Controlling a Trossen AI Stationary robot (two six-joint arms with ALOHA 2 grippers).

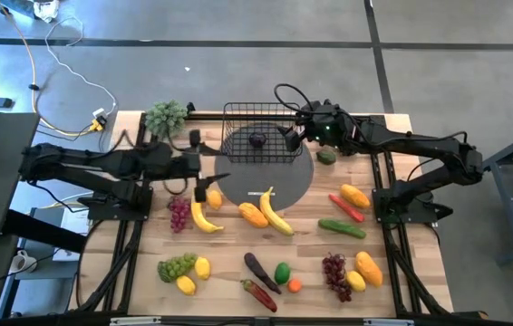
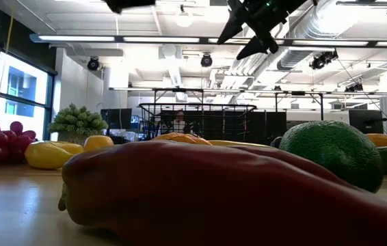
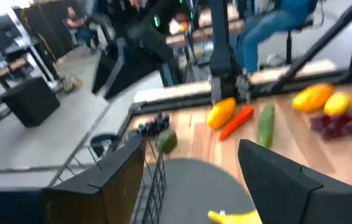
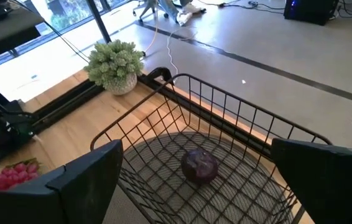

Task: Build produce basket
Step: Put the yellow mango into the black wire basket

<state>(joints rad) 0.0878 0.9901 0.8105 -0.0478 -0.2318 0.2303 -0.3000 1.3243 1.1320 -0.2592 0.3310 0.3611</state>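
1. Over the far edge of the table [image 1: 148,303], the right hand [image 4: 194,180] hovers above the basket [image 1: 258,136], its two fingers spread wide with nothing between them; a single dark purple fruit [image 4: 199,166] lies on the mesh floor directly below.
2. The left hand [image 1: 213,177] hangs just left of the basket, over the rim of the round grey mat [image 1: 297,186], fingers partly apart and apparently empty.
3. The step in hand looks like clearing away after a drop: the right hand would do well to lift straight up so its fingers miss the tall wire sides before swinging toward the loose produce.
4. A sensible next pick is the avocado [image 1: 326,157] just beside the basket, or the mango [image 1: 354,195] farther along the right side.
5. The basket holds only that one purple piece; the bananas [image 1: 275,213], grapes [image 1: 179,214] and the rest lie scattered on the table, outside it.
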